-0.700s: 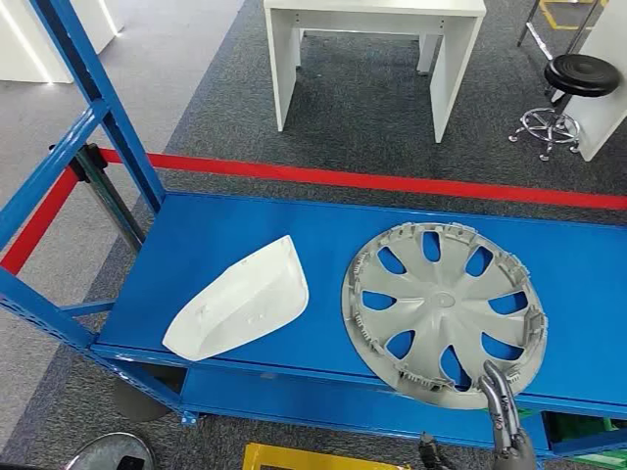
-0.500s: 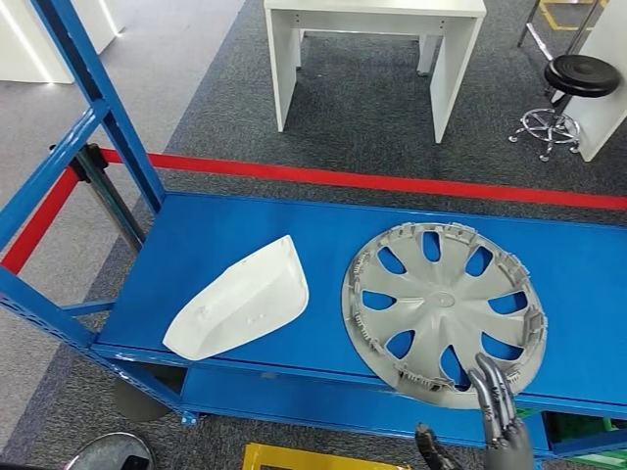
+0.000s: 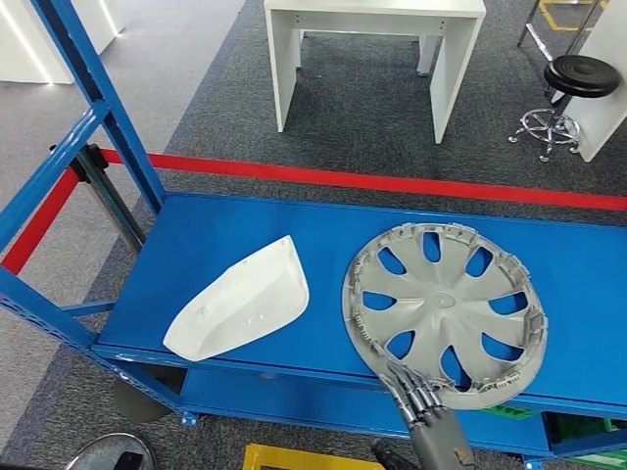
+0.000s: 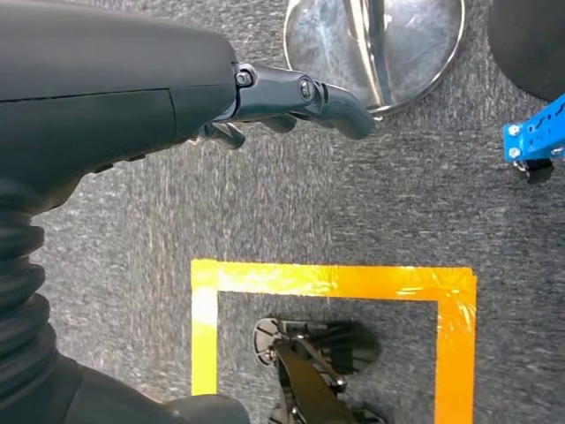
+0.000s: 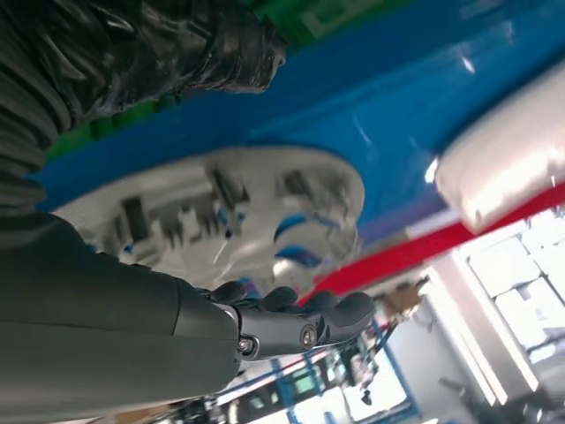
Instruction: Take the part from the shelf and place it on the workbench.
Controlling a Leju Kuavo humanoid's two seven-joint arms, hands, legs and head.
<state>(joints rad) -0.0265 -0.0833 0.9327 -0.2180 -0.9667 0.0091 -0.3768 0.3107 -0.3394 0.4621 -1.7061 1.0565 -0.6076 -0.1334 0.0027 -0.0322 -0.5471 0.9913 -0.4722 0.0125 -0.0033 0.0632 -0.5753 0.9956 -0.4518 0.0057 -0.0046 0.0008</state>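
Observation:
A grey wheel cover (image 3: 444, 308) lies flat on the right half of the blue shelf (image 3: 200, 235). A white shell-shaped part (image 3: 240, 299) lies to its left. My right hand (image 3: 425, 411) comes up from below the shelf's front edge, fingers stretched out, their tips at the cover's near rim. In the right wrist view the hand (image 5: 286, 322) sits just under the cover's rim (image 5: 220, 208), holding nothing, and the white part (image 5: 506, 177) lies beyond. My left hand (image 4: 293, 97) hangs over the floor with nothing in it.
A white workbench (image 3: 369, 49) stands beyond the shelf, past a red floor line (image 3: 369, 179). A black stool (image 3: 580, 78) is at the far right. Blue shelf uprights (image 3: 96, 98) rise on the left. Yellow floor tape (image 4: 333, 278) marks the carpet below.
My right hand has moved left along the wheel cover's near rim, from its lower right to near its lower middle. The parts on the shelf have not moved.

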